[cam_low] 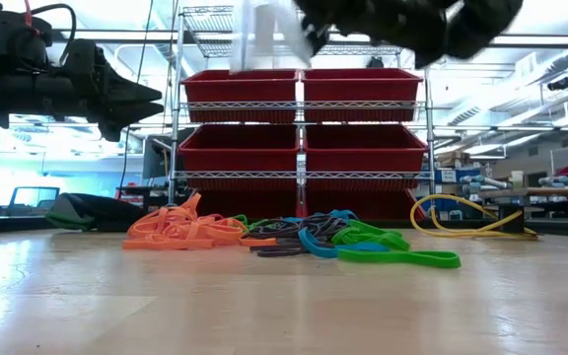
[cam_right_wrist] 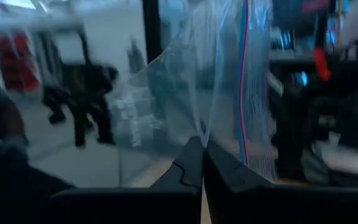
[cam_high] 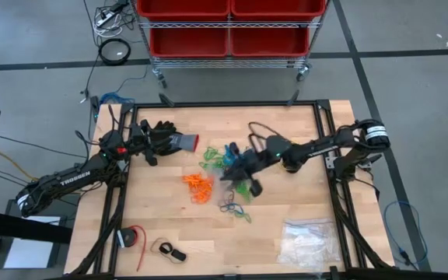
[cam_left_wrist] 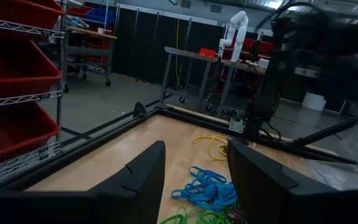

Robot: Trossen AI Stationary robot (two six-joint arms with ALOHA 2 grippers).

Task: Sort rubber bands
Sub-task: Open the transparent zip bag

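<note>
Most of the rubber bands lie in loose heaps mid-table: orange (cam_high: 198, 185), green (cam_high: 211, 161), blue (cam_high: 230, 151) and a dark-and-blue cluster (cam_high: 236, 208). The low view shows them flat on the wood, orange (cam_low: 180, 232) beside green (cam_low: 402, 256). My right gripper (cam_high: 236, 167) hovers above the heaps, shut on a clear zip bag (cam_right_wrist: 185, 81), which the low view shows as a pale blur (cam_low: 264, 35) high over the bands. My left gripper (cam_left_wrist: 194, 180) stands open with nothing between its fingers, raised at the far left above a black glove (cam_high: 169, 141). My right gripper pinches a thin edge of the clear bag (cam_right_wrist: 202, 138) between its two shut fingers. The film fans out beyond the fingertips, its pink and blue zip line (cam_right_wrist: 244, 81) running away from them. The bag is lifted clear of the table and the bands.
More clear zip bags lie flat at the near right. Yellow rubber bands lie at the right, under my right arm. Small red-and-black items (cam_high: 133, 236) sit near left. A rack of red bins (cam_high: 228, 27) stands beyond the far edge.
</note>
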